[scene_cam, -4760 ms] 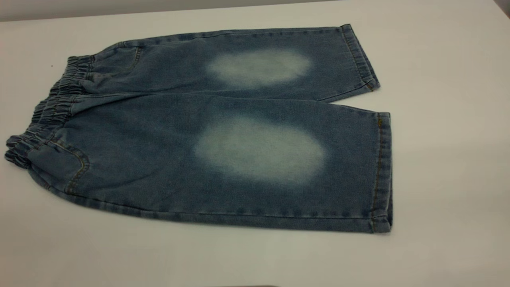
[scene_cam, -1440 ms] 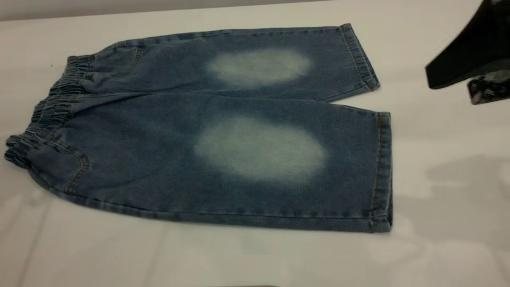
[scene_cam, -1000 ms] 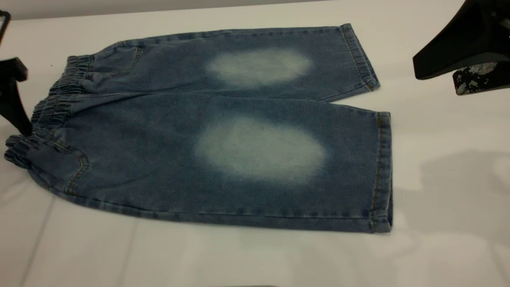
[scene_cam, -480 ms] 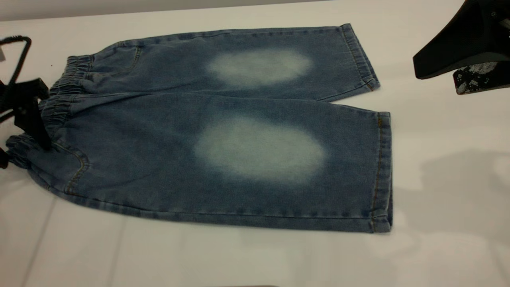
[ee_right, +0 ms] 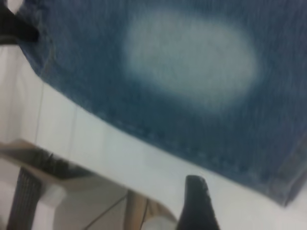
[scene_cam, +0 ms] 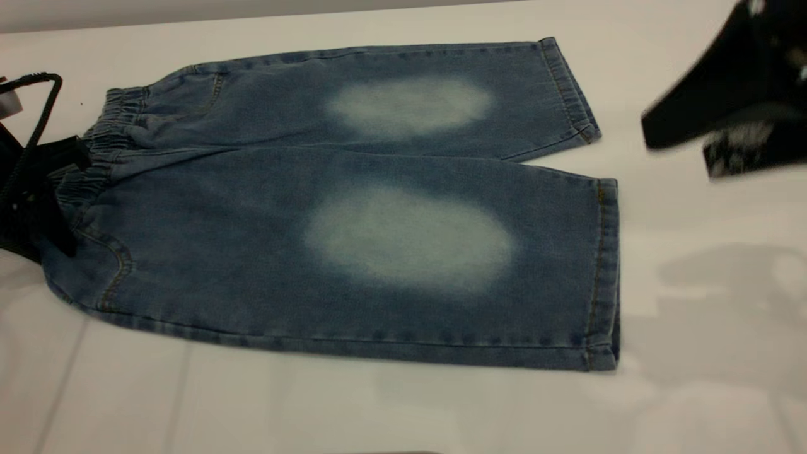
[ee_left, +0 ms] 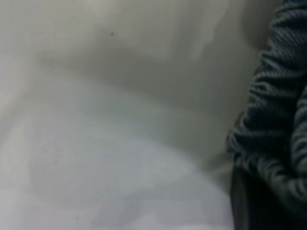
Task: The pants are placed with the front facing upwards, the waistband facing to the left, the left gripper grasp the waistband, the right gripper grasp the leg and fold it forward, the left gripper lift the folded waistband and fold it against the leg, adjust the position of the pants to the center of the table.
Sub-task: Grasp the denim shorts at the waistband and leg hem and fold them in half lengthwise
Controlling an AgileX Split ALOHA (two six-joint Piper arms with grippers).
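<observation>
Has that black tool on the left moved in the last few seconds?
Yes. The left tool came in from the table's left edge and now sits at the waistband.

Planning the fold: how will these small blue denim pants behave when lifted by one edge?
The blue denim pants lie fully flat on the white table, so they will probably drape limply. The gathered elastic waistband looks bunched, likely offering easy grip. The left gripper is already there.
</observation>
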